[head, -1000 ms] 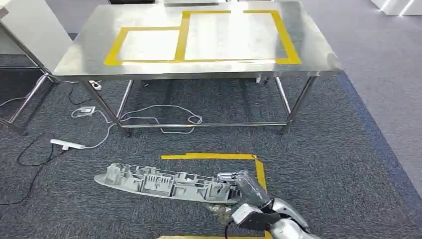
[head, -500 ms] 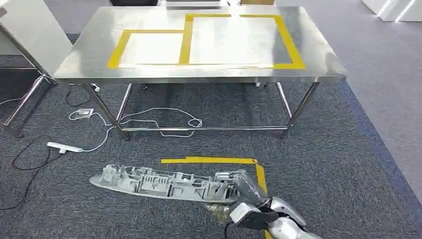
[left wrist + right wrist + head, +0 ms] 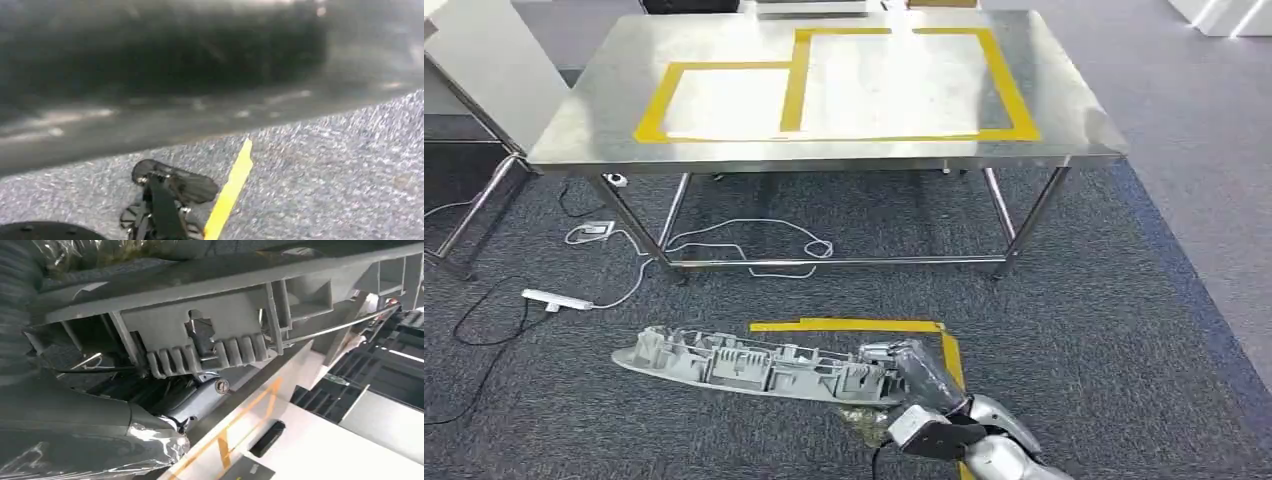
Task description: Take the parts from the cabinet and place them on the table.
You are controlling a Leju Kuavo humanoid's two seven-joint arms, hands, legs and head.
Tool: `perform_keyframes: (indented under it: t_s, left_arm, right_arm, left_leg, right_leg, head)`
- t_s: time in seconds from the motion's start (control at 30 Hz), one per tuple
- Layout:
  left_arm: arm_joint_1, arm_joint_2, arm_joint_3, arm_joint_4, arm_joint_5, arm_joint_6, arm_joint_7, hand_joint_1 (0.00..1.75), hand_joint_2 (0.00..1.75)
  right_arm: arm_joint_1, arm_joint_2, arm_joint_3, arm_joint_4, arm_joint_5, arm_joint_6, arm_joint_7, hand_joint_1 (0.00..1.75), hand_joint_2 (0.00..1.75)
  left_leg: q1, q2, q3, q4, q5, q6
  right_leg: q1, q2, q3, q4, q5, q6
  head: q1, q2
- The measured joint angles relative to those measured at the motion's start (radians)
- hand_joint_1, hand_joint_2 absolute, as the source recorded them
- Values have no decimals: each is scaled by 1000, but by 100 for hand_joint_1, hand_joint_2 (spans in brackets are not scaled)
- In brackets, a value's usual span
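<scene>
Head view: we see our right hand point(image 3: 911, 372) gripping one end of a long grey plastic part point(image 3: 754, 364), which reaches out level to our left, above the dark carpet point(image 3: 1104, 330) and short of the counter point(image 3: 584, 135). The part is a narrow moulded strip, smooth along its outer edge and packed with upright ribs and small box-like cells on the side facing up. The counter is brushed steel, reflective, with a straight near edge and slim tubular legs point(image 3: 1022, 222) joined by a low rail. Yellow tape point(image 3: 790, 92) marks 2 rectangles on its top, a smaller one to the left and a larger one to the right. Open carpet lies between us and the counter's near edge, and more to the right of it. White cables point(image 3: 744, 240) and a power strip point(image 3: 557, 298) lie on the floor under and left of the counter. A yellow tape corner point(image 3: 854, 325) on the carpet sits just beyond the part.

In the right wrist view the part point(image 3: 210, 335) shows its ribbed upper side close up, with our hand's grey cover point(image 3: 60, 410) against it.

We cannot tell how the left hand's fingers lie; the left wrist view shows blurred carpet and a yellow tape strip point(image 3: 231, 187).
</scene>
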Motion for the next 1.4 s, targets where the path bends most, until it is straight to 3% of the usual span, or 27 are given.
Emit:
perform_keyframes:
  t_s: [0.07, 0.13, 0.17, 0.2, 0.23, 0.3, 0.37, 0.47, 0.53, 0.57, 0.63, 0.67, 0.7, 0.73, 0.8, 0.83, 0.87, 0.97, 1.03, 1.07, 1.13, 1.17, 1.2, 1.23, 1.3, 1.33, 1.4]
  left_arm:
    - [-1, -4, 0, 0, -4, 0, -2, 0, 0]
    - [-1, -3, 1, 0, -5, 0, -4, 0, 0]
    - [1, -3, 1, 0, -5, -1, -4, 0, 0]
    - [3, -3, 2, 0, -6, -1, -4, 0, 0]
    - [3, -3, 2, 0, -6, -1, -5, 0, 0]
    - [1, -1, 4, 0, -6, -1, -5, 0, 0]
    - [-2, -2, 5, 0, -6, -1, -6, 0, 0]
    - [1, -2, 5, 0, -16, -4, -6, 0, 0]
    - [0, -6, 5, 0, -28, -1, -7, 0, 0]
    - [0, -7, 5, 0, -32, 3, -7, 0, 0]
    - [0, -8, 5, 0, -39, 7, -7, 0, 0]
    - [2, -9, 5, 0, -40, 8, -7, 0, 0]
    - [2, -11, 5, 0, -41, 8, -7, 0, 0]
    - [4, -13, 5, 0, -43, 8, -7, 0, 0]
    - [5, -18, 5, 0, -48, 7, -7, 0, 0]
    - [5, -20, 5, 0, -49, 6, -7, 0, 0]
    - [3, -21, 5, 0, -50, 6, -8, 0, 0]
    - [3, -23, 5, 0, -53, 6, -8, 0, 0]
    - [2, -20, 5, 0, -56, 6, -9, 0, 0]
    - [2, -22, 5, 0, -58, 6, -10, 0, 0]
    - [2, -21, 5, 0, -59, 6, -10, 0, 0]
    - [3, -21, 5, 0, -59, 6, -10, 0, 0]
    - [5, -21, 6, 0, -59, 6, -8, 0, 0]
    - [7, -21, 6, 0, -59, 6, -8, 0, 0]
    - [6, -20, 7, 0, -58, 3, -8, 0, 0]
    - [6, -19, 8, 0, -58, 0, -8, 0, 0]
    - [0, -20, 10, 0, -58, 0, -8, 0, 0]
  right_arm:
    - [-3, 0, 0, 0, -1, 0, -1, 164, 175]
    - [-2, 1, 0, 0, -2, 0, 0, 164, 175]
    - [0, 1, 0, 0, -2, 0, 0, 164, 175]
    - [2, 1, 0, 0, -2, 0, 0, 164, 175]
    - [2, 1, 0, 0, -2, 0, 0, 164, 175]
    - [2, 2, 0, 0, -2, 0, 0, 164, 175]
    - [-1, 2, 0, 0, -2, 0, 0, 164, 175]
    - [2, 2, 0, -2, 1, -8, 2, 164, 175]
    - [16, 1, -1, -17, 5, -20, 5, 164, 175]
    - [26, 0, -4, -25, 5, -27, 5, 164, 175]
    - [52, -1, -12, -42, 8, -36, 6, 164, 175]
    - [65, -2, -16, -49, 10, -37, 6, 164, 175]
    - [78, -5, -21, -55, 13, -38, 8, 164, 175]
    - [89, -7, -23, -60, 16, -38, 10, 164, 175]
    - [99, -9, -25, -74, 19, -38, 13, 164, 175]
    - [100, -9, -26, -77, 19, -38, 13, 164, 175]
    - [100, -9, -27, -81, 19, -38, 14, 164, 175]
    - [108, -10, -34, -90, 23, -39, 15, 164, 175]
    - [110, -10, -41, -94, 22, -40, 21, 164, 175]
    - [109, -10, -45, -97, 19, -40, 24, 164, 175]
    - [109, -10, -49, -101, 15, -40, 25, 164, 175]
    - [109, -10, -51, -101, 15, -39, 26, 164, 175]
    - [110, -10, -52, -101, 15, -38, 29, 164, 175]
    - [110, -10, -55, -101, 15, -37, 32, 164, 175]
    - [105, -10, -56, -101, 15, -34, 36, 164, 175]
    - [104, -10, -56, -101, 15, -33, 37, 164, 175]
    - [98, -10, -58, -101, 15, -33, 38, 164, 175]
  left_leg:
    - [3, 1, -47, 98, -53, -10]
    - [8, 1, -139, 263, -115, -18]
    - [9, 1, -164, 297, -113, -20]
    - [10, 2, -166, 285, -85, -22]
    - [12, 2, -150, 236, -40, -22]
    - [16, 2, -74, 62, 65, -20]
    - [12, 1, -48, -5, 51, -11]
    - [7, 1, -52, -1, 49, 9]
    - [14, 2, -39, -10, 49, 26]
    - [14, 2, -38, -10, 46, 31]
    - [11, 2, -36, -9, 42, 36]
    - [9, 2, -34, -9, 39, 37]
    - [7, 1, -30, -9, 35, 38]
    - [6, 1, -25, -9, 31, 36]
    - [5, 0, -9, -9, 21, 31]
    - [5, 0, -4, -9, 16, 28]
    - [-3, 0, -8, -4, 12, 20]
    - [4, 2, -5, -11, 12, 5]
    - [4, 3, -4, 6, -5, -6]
    - [5, 3, -27, 55, -35, -10]
    - [10, 3, -110, 215, -106, -19]
    - [10, 3, -148, 279, -122, -22]
    - [10, 3, -162, 291, -109, -24]
    - [10, 3, -155, 265, -74, -23]
    - [10, 3, -90, 111, 34, -19]
    - [10, 3, -55, 26, 70, -14]
    - [4, 4, -40, -1, 42, 0]
  right_leg:
    - [-1, -3, 8, -3, -3, -7]
    - [-1, -4, 13, -3, -9, -12]
    - [-1, -4, 16, -3, -12, -12]
    - [-1, -2, 21, -3, -15, -11]
    - [-1, -1, 26, -2, -19, -9]
    - [-1, 0, 41, -2, -29, -2]
    - [7, 3, 38, 6, -38, 12]
    - [3, 1, 40, -4, -38, 28]
    - [1, -1, 23, 34, -67, 38]
    - [1, 0, -9, 96, -96, 41]
    - [-2, -1, -105, 266, -159, 46]
    - [-2, -1, -142, 320, -168, 46]
    - [-2, -1, -154, 321, -149, 45]
    - [-1, -1, -141, 277, -108, 42]
    - [0, -1, -65, 102, -4, 30]
    - [3, -2, -35, 32, 13, 24]
    - [7, -3, -12, 15, 0, 20]
    - [11, 1, -16, 15, -7, 10]
    - [1, 0, 1, -3, -2, -1]
    - [-1, -2, 6, -5, -4, -7]
    - [0, -3, 10, -4, -11, -13]
    - [1, -3, 13, -4, -14, -14]
    - [1, -2, 17, -4, -17, -14]
    - [1, 0, 22, -4, -21, -13]
    - [1, 2, 38, -3, -31, -8]
    - [1, 2, 42, -3, -37, -3]
    - [8, 3, 38, 4, -44, 10]
  head:
    - [-10, 0]
    - [-10, 0]
    - [-11, 0]
    - [-11, 0]
    - [-11, 0]
    - [-11, 0]
    - [-11, 0]
    - [-8, 0]
    - [-4, 0]
    - [0, 0]
    - [2, 0]
    - [2, 0]
    - [2, 0]
    - [2, 0]
    - [2, 0]
    - [3, 0]
    - [2, 0]
    - [0, 0]
    - [-2, 0]
    - [-8, 0]
    - [-7, 0]
    - [-7, 0]
    - [-7, 0]
    - [-7, 0]
    - [-7, 0]
    - [-7, 0]
    - [-6, 0]
